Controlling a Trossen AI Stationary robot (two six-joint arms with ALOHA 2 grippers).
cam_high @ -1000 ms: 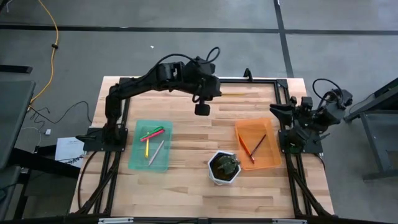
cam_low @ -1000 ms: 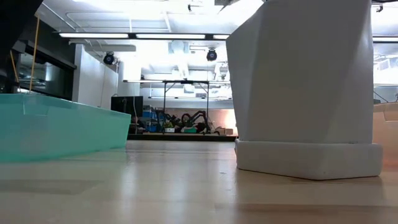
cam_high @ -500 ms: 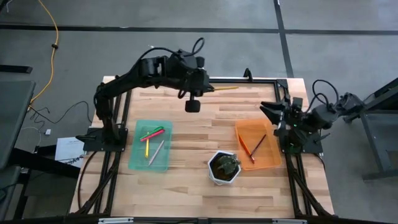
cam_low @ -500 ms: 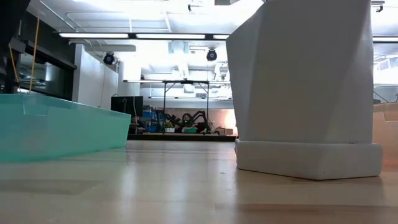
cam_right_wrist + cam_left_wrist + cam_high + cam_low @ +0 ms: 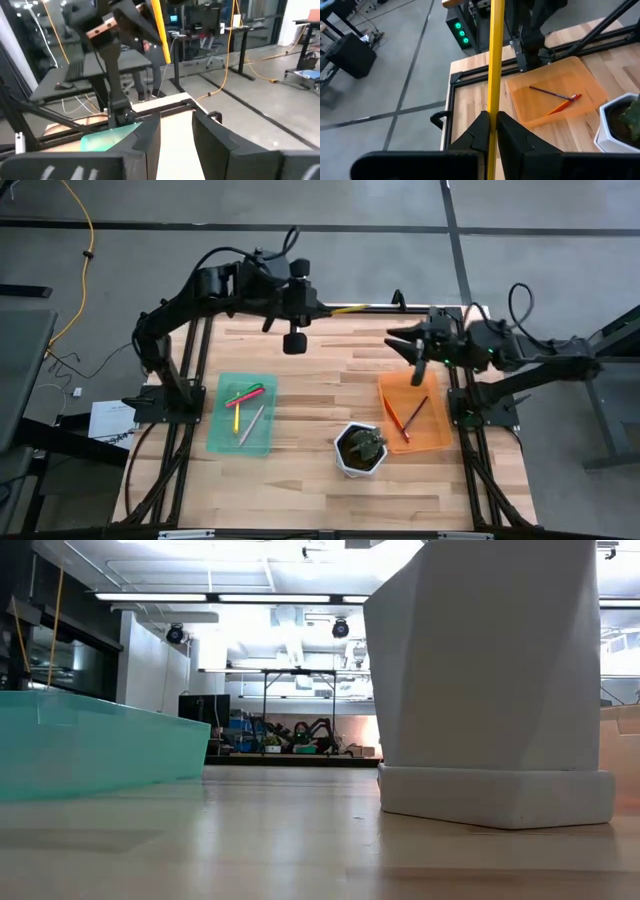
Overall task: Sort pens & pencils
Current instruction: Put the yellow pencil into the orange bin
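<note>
My left gripper (image 5: 316, 308) hovers over the table's far edge, shut on a yellow-orange pencil (image 5: 357, 307) that points toward the right arm. My right gripper (image 5: 396, 338) is open above the table just beyond the orange tray's far left corner; in its wrist view (image 5: 176, 134) the fingers stand apart with nothing between. The orange tray (image 5: 436, 430) holds a dark red-brown pencil (image 5: 416, 409) and an orange pencil (image 5: 394, 419). The green tray (image 5: 222, 438) holds several pens (image 5: 246, 405): pink, green, yellow and grey. My left gripper pinches the yellow-orange pencil between its two fingers near the pencil's left end (image 5: 493, 107). The fingers (image 5: 481, 131) run along the pencil. It is lifted clear and roughly level, its long free part (image 5: 496, 45) reaching toward the table's right.
A white planter (image 5: 360, 450) with a green plant stands near the table's near edge between the trays; it fills the low view (image 5: 490, 680), with the green tray's wall (image 5: 90, 745) beside it. A black frame (image 5: 420, 308) runs along the far edge.
My left gripper has lifted the yellow-orange pencil and carried it toward the table's far left, out to the far edge. My right arm has swung in from the table's right edge toward the left, its open gripper now just beyond the orange tray's far left corner.
</note>
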